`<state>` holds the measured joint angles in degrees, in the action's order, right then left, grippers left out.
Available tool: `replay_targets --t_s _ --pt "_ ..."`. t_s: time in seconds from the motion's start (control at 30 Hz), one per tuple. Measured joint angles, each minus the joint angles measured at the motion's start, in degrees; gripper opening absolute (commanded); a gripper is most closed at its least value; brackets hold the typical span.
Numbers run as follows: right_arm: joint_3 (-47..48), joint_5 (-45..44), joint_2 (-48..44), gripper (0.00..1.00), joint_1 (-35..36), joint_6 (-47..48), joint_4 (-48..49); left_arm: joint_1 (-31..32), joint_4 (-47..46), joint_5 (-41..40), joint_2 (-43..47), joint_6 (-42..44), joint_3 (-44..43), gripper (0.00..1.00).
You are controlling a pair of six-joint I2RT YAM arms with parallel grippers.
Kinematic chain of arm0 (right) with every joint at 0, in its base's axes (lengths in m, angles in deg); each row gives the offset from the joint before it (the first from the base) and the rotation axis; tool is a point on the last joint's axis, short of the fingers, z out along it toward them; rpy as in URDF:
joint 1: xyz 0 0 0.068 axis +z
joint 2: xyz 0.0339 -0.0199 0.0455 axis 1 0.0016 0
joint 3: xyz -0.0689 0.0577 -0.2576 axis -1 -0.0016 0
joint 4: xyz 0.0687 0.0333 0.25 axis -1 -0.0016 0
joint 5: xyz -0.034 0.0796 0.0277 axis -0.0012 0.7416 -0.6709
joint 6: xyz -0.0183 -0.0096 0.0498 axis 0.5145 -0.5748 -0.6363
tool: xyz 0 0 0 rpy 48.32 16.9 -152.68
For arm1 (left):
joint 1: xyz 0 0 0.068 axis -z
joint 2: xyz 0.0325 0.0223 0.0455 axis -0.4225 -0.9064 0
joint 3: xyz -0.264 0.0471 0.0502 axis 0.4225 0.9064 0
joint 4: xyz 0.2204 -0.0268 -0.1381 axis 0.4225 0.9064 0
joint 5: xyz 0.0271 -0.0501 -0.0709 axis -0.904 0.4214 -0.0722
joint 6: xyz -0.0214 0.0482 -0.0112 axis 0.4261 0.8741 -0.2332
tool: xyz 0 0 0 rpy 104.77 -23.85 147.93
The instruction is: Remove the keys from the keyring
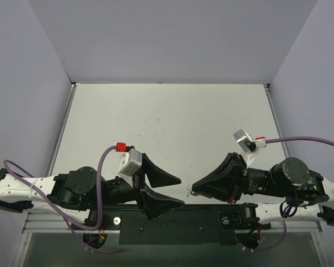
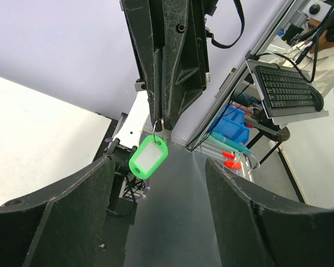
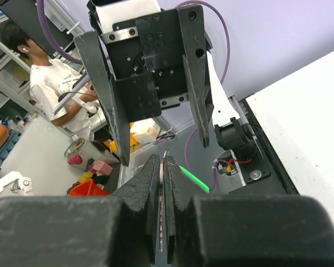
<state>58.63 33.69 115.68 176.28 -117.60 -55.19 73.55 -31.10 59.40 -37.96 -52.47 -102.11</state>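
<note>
Keyring (image 2: pixel 148 157), the green fob, hangs in the air just below the tips of the right tool (image 2: pixel 162 125). That tool is clamped tight on a thin silver sliver. This appears to be the key (image 3: pixel 165 167) seen edge-on, though the view is too cramped to be sure. Facing the right tool, the left tool (image 1: pixel 181 190) is spread wide with nothing in it, close to the fob but not touching it. Separation is not done. The fob and key look joined by a small wire loop (image 2: pixel 157 123) at the right tool's tips, so working the key off that loop is what remains.
</note>
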Motion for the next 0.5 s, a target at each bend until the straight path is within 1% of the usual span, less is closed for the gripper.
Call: replay_targets --t_s 0.03,0.07,0.2,0.43,0.5 --pt "0.0 0.0 0.0 0.0 0.0 0.1 0.2 0.0 -0.5 0.0 -0.5 0.0 0.0 0.76" --pt "0.0 0.0 0.0 0.0 0.0 0.1 0.3 0.0 -0.9 0.0 -1.0 0.0 0.0 0.73" --pt "0.0 0.0 0.0 0.0 0.0 0.2 0.7 0.0 -2.0 0.2 -2.5 0.0 0.0 0.65" --pt "0.0 0.0 0.0 0.0 0.0 0.3 1.4 0.0 -2.6 0.1 -4.5 0.3 -0.4 0.59" --pt "0.0 0.1 0.0 0.0 0.0 0.4 1.5 0.0 -2.9 0.1 -4.5 0.3 -0.4 0.59"
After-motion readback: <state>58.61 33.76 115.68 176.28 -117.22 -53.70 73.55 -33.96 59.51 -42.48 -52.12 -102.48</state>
